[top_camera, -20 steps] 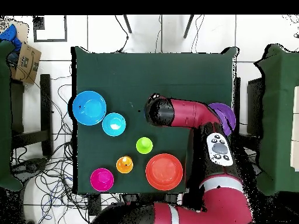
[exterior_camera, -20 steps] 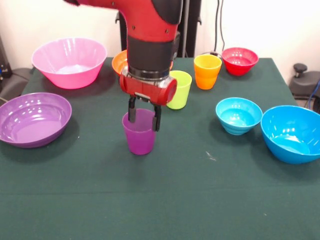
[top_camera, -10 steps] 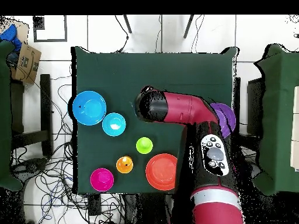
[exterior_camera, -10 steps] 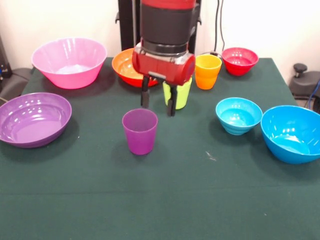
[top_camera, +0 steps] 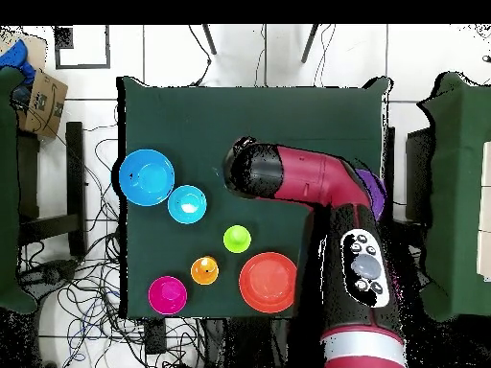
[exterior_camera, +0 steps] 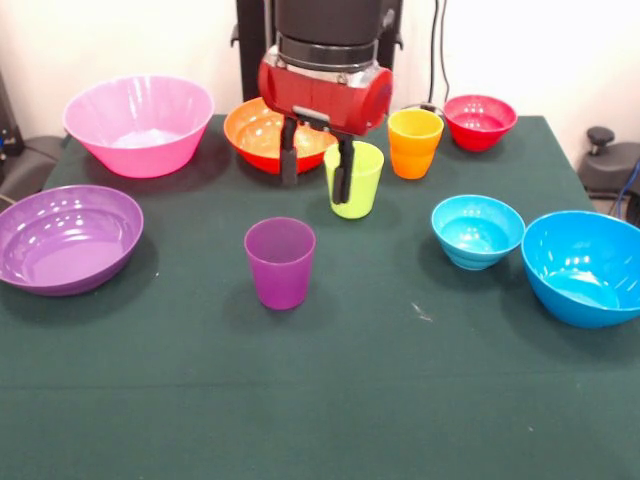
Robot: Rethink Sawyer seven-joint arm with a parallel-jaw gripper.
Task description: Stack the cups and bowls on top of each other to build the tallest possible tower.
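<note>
Near the table's middle, the purple cup [exterior_camera: 280, 262] is seen standing upright and alone, touched by nothing. Above and beyond it the gripper [exterior_camera: 315, 172] is held clear of the cloth with its two fingers spread and nothing between them; the right finger is seen in front of the lime cup [exterior_camera: 354, 179]. The orange cup [exterior_camera: 414, 142] is placed further right, near the red bowl [exterior_camera: 480, 121]. The orange bowl [exterior_camera: 265, 133] lies behind the gripper, the pink bowl [exterior_camera: 139, 123] far left, the purple bowl [exterior_camera: 63, 237] near left, the light blue bowl [exterior_camera: 477, 230] and blue bowl [exterior_camera: 585, 266] at right. Nothing is stacked yet.

The cups are judged light, stiff and thin-walled, with a glossy skin likely to slip under hard pads. A hold across the rim, one finger inside and one outside, or a pinch on the outer wall just under the lip, is thought safest; a low grasp on the taper may let a cup squirt out. The bowls are wider than the jaws appear to open, so only their rims can be pinched.
</note>
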